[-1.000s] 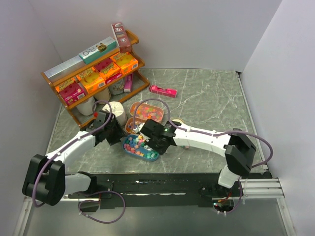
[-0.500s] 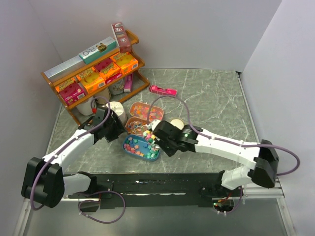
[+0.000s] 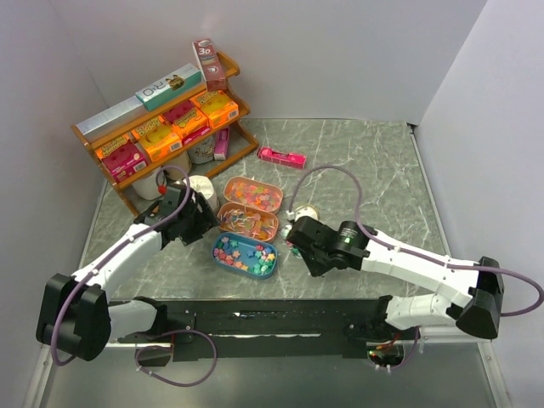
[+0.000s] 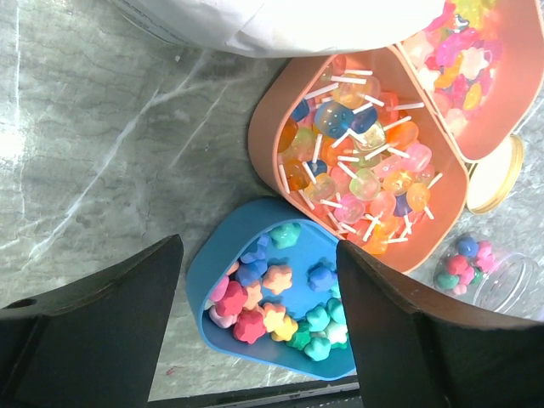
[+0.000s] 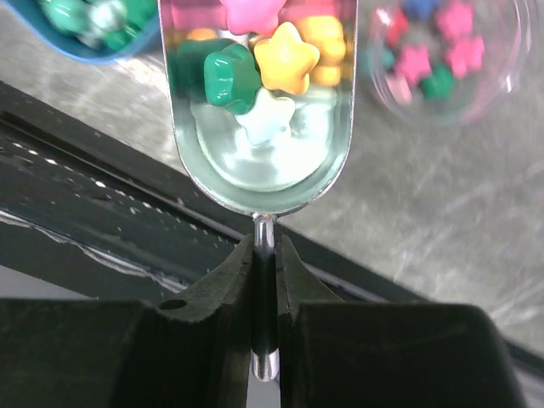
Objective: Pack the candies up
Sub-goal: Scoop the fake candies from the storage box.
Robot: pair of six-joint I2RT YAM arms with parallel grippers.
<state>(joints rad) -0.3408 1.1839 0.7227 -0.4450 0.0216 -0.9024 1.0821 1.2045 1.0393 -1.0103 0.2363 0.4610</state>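
Our right claw (image 5: pixel 265 255) is clenched on the thin stem of a metal rounded scoop (image 5: pixel 263 166). The scoop carries a few star-shaped candies (image 5: pixel 286 56) in green, yellow, white and pink. At the upper right of the right wrist view we see a small clear jar (image 5: pixel 446 47) with pink, blue and green sweets inside. A blue oval tray (image 5: pixel 119 44) shows at the upper left corner. Our left claw (image 4: pixel 257 255) is released, its fingers spread wide above the blue tray, where many more candies lie loose. Just beside that tray, toward the upper right of the left wrist view, is an orange plastic tray of lollipops (image 4: pixel 265 127). The trays rest on the grey marbled desk (image 4: pixel 102 144).
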